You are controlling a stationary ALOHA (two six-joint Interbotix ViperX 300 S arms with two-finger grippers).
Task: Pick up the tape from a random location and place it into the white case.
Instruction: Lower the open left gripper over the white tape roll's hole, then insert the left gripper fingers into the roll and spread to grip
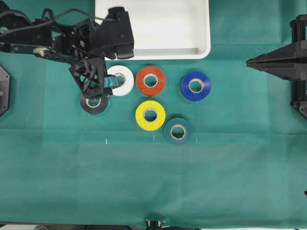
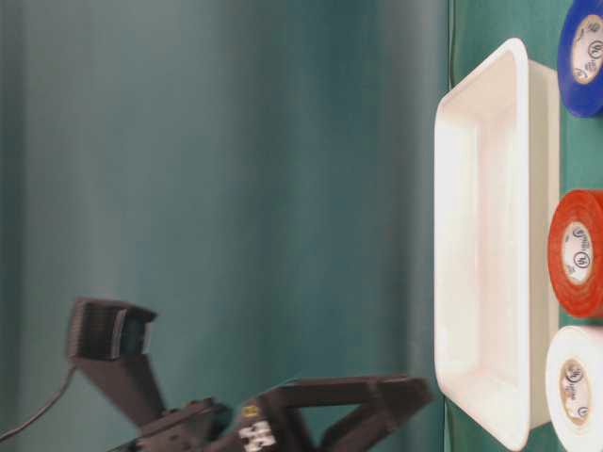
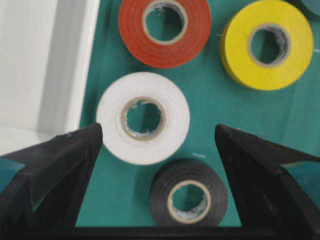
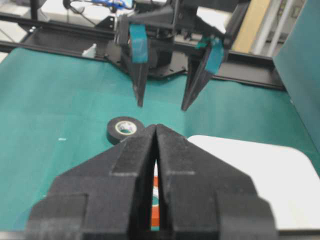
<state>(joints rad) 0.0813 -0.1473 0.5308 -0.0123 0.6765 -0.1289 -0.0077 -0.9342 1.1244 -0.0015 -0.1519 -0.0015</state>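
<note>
- Left gripper: spread wide, clamped on nothing, hanging over the tape, which lies flat on the cloth between and just ahead of the fingertips.
- Right gripper: pressed together, empty, well apart from the rolls.
- Risk of catching the black roll: sits touching or nearly touching the tape, on the side nearer the gripper's palm and also between the fingers. Coming down short of the mark could mean closing on it, or on both rolls.
- Risk of knocking the orange-red roll: lies just beyond the tape, so overreaching could push it away.
- Risk of striking the white case: rim close outside one finger, so lowering off-centre could land a fingertip on it.
- Risk of the roll skidding: closing with only one finger touching could slide the tape instead of gripping it.
- Left wrist view: gives the tape centred between the fingers, but no height.
- Right wrist view: shows the left fingertips clear above the cloth; hides the tape behind the right gripper.
- Overhead view: covers part of the tape under the arm, yet shows the whole layout and the case empty.
</note>
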